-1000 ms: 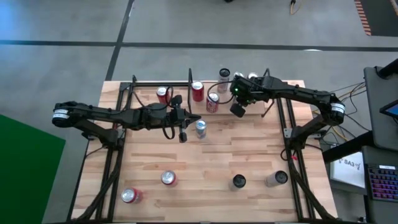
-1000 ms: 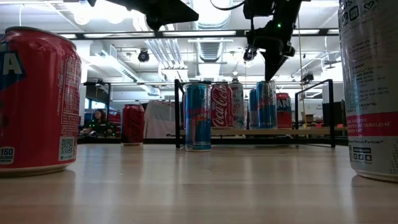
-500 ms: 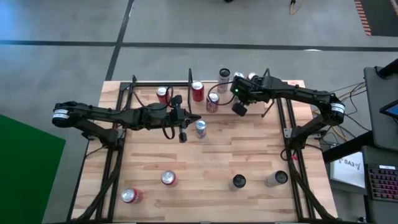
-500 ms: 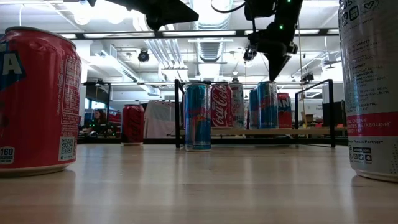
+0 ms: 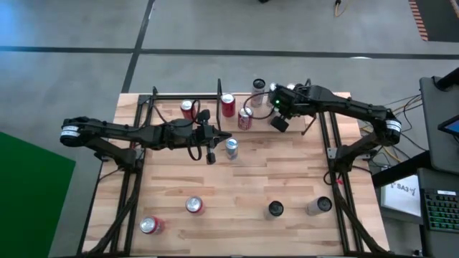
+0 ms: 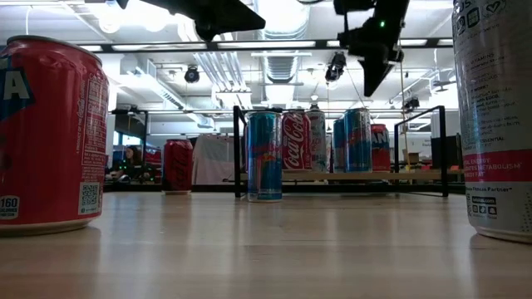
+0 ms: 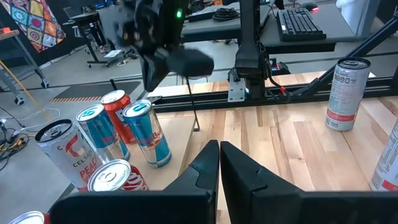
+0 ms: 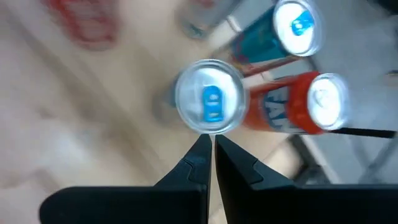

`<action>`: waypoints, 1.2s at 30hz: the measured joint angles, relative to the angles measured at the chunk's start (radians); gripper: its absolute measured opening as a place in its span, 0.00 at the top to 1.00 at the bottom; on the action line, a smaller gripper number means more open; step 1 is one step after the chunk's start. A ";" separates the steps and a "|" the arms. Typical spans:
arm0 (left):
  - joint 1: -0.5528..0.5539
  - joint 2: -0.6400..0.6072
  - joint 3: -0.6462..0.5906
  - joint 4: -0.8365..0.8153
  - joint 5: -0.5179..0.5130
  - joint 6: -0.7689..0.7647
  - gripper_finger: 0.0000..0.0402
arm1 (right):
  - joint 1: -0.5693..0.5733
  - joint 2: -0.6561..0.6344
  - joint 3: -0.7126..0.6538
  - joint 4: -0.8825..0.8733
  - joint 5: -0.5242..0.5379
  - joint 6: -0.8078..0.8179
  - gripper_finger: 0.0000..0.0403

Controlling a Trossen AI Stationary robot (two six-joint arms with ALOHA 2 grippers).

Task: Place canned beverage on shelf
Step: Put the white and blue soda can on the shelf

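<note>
The shelf (image 6: 416, 175) stands at the table's far side and bears several cans: blue ones, red ones and a white one. My right gripper (image 6: 368, 87) is shut and points steeply down, clear above a blue can (image 6: 357, 139) whose silver top (image 8: 209, 104) shows just past my shut fingertips (image 8: 210, 149). Another blue can (image 5: 231, 148) stands on the tabletop in front of the shelf. My left gripper (image 7: 219, 152) is shut, holds nothing and hovers near level above the table's middle, close to that can.
Loose cans stand near the table's front edge: two red ones (image 5: 194, 206) (image 5: 150, 226), and two white ones with dark tops. A red can (image 5: 188, 109) stands at the far left. Bare planks lie between the shelf and the front cans.
My right gripper has risen, still shut, away from the top of the blue can on the shelf, and has drifted a little toward the table's right edge. The cans stand as before.
</note>
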 joint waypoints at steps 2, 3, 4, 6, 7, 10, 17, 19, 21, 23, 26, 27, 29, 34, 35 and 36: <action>0.000 0.000 0.000 0.001 0.000 0.000 1.00 | -0.012 -0.016 0.007 0.001 -0.106 0.015 0.97; 0.000 0.000 0.000 0.000 0.000 0.000 1.00 | -0.021 -0.021 0.008 0.003 -0.179 0.021 0.97; 0.000 0.000 0.000 0.000 0.000 0.000 1.00 | -0.029 -0.024 0.008 0.002 -0.245 0.029 0.97; 0.000 0.000 0.000 0.001 0.000 0.000 1.00 | -0.036 -0.025 0.001 0.006 -0.320 0.038 0.97; 0.000 0.000 0.000 0.001 0.000 0.000 1.00 | -0.036 -0.025 -0.004 0.003 -0.331 0.040 0.97; 0.000 0.000 0.000 0.001 0.000 0.000 1.00 | -0.037 -0.021 -0.022 0.019 -0.335 0.041 0.97; 0.000 0.000 0.000 0.002 0.000 0.000 1.00 | -0.047 0.001 -0.062 0.053 -0.207 0.059 0.97; 0.000 0.000 0.000 0.002 0.000 0.002 1.00 | -0.050 0.002 -0.076 0.077 -0.176 0.059 0.97; 0.000 0.000 0.000 0.001 0.000 0.002 1.00 | -0.056 0.003 -0.085 0.095 -0.177 0.059 0.97; 0.000 0.000 0.000 0.002 0.000 0.003 1.00 | -0.064 0.004 -0.089 0.098 -0.178 0.059 0.97; 0.000 0.000 0.000 0.002 0.000 0.003 1.00 | -0.077 0.004 -0.097 0.106 -0.177 0.057 0.97; 0.000 0.000 0.000 0.002 0.000 0.003 1.00 | -0.081 0.004 -0.098 0.106 -0.176 0.056 0.97; 0.000 0.000 0.000 0.002 0.000 0.003 1.00 | -0.089 0.004 -0.099 0.116 -0.168 0.055 0.97; 0.000 0.000 0.000 0.002 0.000 0.003 1.00 | -0.104 0.004 -0.099 0.127 -0.119 0.041 0.97; 0.000 0.000 0.000 0.001 0.000 0.003 1.00 | -0.107 0.004 -0.099 0.127 -0.113 0.038 0.97; 0.000 0.000 0.000 0.001 0.000 0.003 1.00 | -0.108 0.004 -0.099 0.127 -0.105 0.037 0.97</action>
